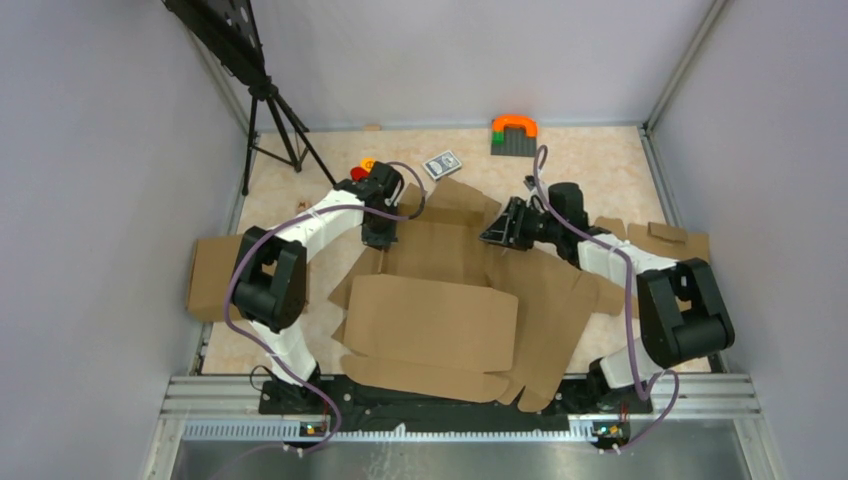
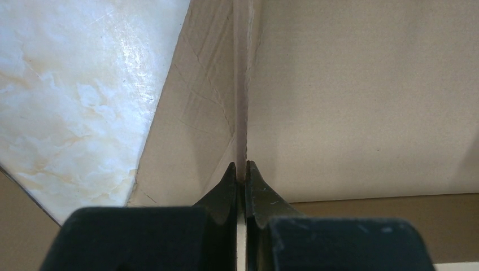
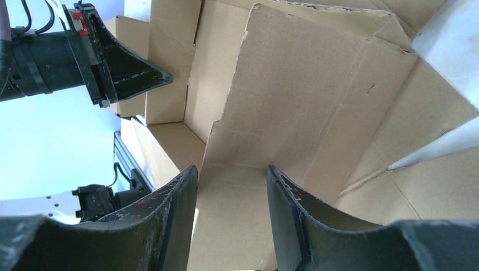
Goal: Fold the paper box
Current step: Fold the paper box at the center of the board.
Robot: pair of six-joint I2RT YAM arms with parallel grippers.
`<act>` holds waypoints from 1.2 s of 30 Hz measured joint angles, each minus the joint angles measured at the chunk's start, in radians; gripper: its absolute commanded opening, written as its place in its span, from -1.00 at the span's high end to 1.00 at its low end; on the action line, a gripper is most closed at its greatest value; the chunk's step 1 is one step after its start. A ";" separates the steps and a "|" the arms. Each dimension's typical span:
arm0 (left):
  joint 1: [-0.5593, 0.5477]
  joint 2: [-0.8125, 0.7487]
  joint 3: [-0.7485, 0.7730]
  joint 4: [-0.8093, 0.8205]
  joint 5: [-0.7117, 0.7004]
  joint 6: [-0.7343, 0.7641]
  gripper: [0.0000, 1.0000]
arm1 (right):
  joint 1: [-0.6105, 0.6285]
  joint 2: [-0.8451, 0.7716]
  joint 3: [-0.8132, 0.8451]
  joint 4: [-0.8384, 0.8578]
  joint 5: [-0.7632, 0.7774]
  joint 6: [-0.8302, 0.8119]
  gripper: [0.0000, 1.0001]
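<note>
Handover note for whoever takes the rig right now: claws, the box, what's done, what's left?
Left claw: shut on the edge of a raised flap of the paper box.
Right claw: open, facing the box's right side flap, holding nothing.
Box: spread across the table centre, between both arms.
Done: the left side flap held upright; the box is partly folded up.
Left: finish raising the sides, tuck the tabs, close it.

- Right gripper [image 3: 231, 169]: its two black, scuffed fingers [image 3: 169, 214] stand apart, with nothing clamped between them.
- Brown corrugated-cardboard paper box [image 3: 305, 101]: creased panels and flaps fill the space ahead of the claw. One raised flap with a ragged edge stands straight beyond the gap.
- Left gripper [image 3: 164, 78]: black and tapered, up and to the claw's left, its tip at a flap's edge.
- Black arm part [image 3: 96, 200]: low to the claw's left, beside a dark rail [image 3: 127, 164].
</note>
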 measured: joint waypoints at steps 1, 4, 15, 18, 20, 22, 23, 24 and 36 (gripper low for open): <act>0.000 0.000 0.000 0.000 0.000 0.000 1.00 | 0.000 0.003 0.000 0.005 -0.004 0.001 -0.31; -0.001 0.000 0.000 0.000 0.002 0.000 1.00 | 0.001 0.010 0.000 -0.012 0.011 -0.010 -0.58; -0.006 0.000 0.006 -0.007 0.016 -0.001 1.00 | 0.013 -0.014 0.021 -0.148 0.148 -0.082 0.33; -0.007 0.002 0.010 -0.012 0.017 -0.001 1.00 | 0.021 -0.014 0.042 -0.204 0.192 -0.103 0.46; -0.007 0.002 0.011 -0.014 0.016 -0.001 1.00 | 0.034 -0.012 0.074 -0.256 0.225 -0.125 0.56; -0.007 0.002 0.011 -0.019 0.016 -0.002 1.00 | 0.055 0.003 0.117 -0.309 0.263 -0.147 0.56; -0.006 0.002 0.011 -0.020 0.016 -0.002 1.00 | 0.066 0.015 0.137 -0.325 0.282 -0.156 0.56; -0.006 0.002 0.011 -0.020 0.016 -0.002 1.00 | 0.083 0.030 0.161 -0.348 0.310 -0.167 0.56; -0.007 0.002 0.011 -0.024 0.016 -0.002 1.00 | 0.293 0.194 0.426 -0.631 0.638 -0.267 0.51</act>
